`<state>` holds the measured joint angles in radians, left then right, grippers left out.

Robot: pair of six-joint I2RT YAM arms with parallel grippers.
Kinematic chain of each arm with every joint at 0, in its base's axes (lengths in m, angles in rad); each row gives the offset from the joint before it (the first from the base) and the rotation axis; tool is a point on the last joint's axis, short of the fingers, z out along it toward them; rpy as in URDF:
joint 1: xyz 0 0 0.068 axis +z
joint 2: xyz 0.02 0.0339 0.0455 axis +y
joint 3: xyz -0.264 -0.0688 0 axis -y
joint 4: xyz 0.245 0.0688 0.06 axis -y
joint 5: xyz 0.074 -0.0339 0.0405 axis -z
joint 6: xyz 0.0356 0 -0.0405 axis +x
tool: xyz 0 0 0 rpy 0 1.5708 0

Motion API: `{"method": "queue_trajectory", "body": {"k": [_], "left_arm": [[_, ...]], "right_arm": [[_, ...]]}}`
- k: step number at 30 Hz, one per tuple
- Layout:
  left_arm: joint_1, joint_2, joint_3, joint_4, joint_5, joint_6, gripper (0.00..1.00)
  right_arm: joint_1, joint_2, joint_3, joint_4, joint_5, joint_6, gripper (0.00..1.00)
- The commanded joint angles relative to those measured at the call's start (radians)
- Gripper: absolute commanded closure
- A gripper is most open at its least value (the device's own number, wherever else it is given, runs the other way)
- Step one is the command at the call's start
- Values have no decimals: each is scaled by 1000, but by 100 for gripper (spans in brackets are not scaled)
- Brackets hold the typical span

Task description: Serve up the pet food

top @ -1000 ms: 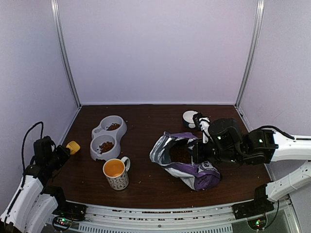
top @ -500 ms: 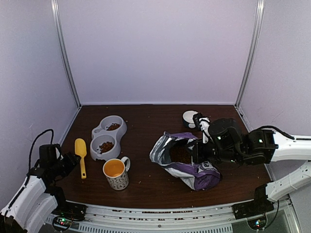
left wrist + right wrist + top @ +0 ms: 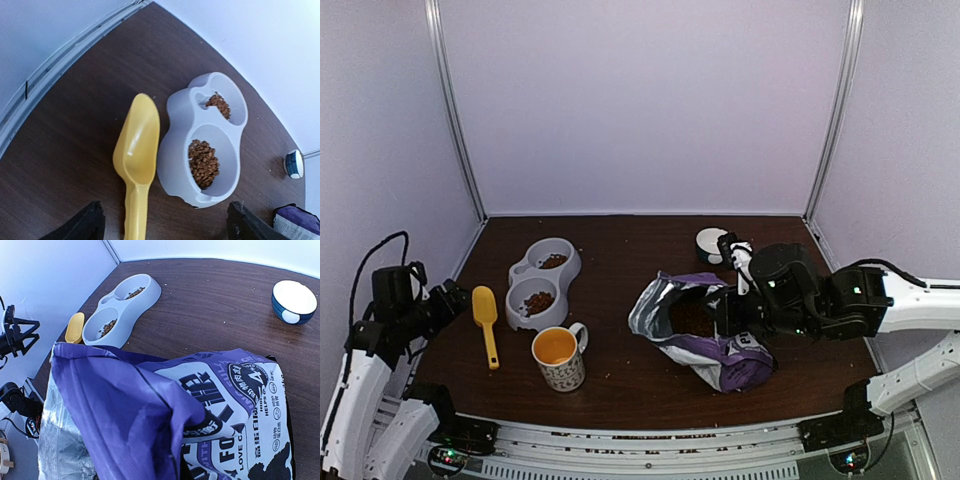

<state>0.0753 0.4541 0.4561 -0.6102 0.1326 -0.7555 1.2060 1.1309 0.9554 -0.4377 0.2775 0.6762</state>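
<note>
Withdrawn, left gripper [image 3: 166, 225] shows jaws apart; scoop [image 3: 136, 150] lies at nine o'clock of bowl [image 3: 175, 150], kibble [image 3: 202, 162] in both wells, serving seemingly done. Right gripper [image 3: 729, 312] jaws, behind bag [image 3: 150, 405]: cannot tell.

Kibble [image 3: 203, 163] sits in both wells of the grey double bowl [image 3: 172, 150]; a yellow scoop [image 3: 137, 145] lies just left of it, handle nearer.

Robot test cell in lab, not home — plain pale lilac panel walls [image 3: 640, 100], bare aluminium corner posts [image 3: 455, 120], dark brown wooden counter [image 3: 620, 250]. White-and-black robot left arm [image 3: 355, 380] and right arm [image 3: 920, 300] bolted to metal rail [image 3: 650, 440], loose black cables [image 3: 368, 275]. Staged props — purple foil cat-food bag [image 3: 720, 360], brown dry kibble pellets [image 3: 539, 301] in grey plastic double bowl [image 3: 527, 268].
</note>
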Motion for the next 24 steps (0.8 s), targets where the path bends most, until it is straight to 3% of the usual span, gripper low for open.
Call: {"method": "queue_trajectory", "body": {"k": [1,4,8,14,19,24], "left_arm": [[-50,79,201,-58,98,112,14],[-214,137,328,-72,43,106,15],[-557,236,471,-50,-70,24,15],[-1050,481,623,155,-191,-63,15],[-1216,743,743,213,-121,-76,12],[-1252,874,744,236,-118,-105,10]], "right_arm": [[3,-39,3,51,16,-19,100],[3,-34,13,42,16,-23,100],[3,-28,23,32,20,-23,100],[3,-22,35,12,30,-18,98],[3,-22,47,-10,37,-21,97],[3,-25,50,-15,31,-22,95]]}}
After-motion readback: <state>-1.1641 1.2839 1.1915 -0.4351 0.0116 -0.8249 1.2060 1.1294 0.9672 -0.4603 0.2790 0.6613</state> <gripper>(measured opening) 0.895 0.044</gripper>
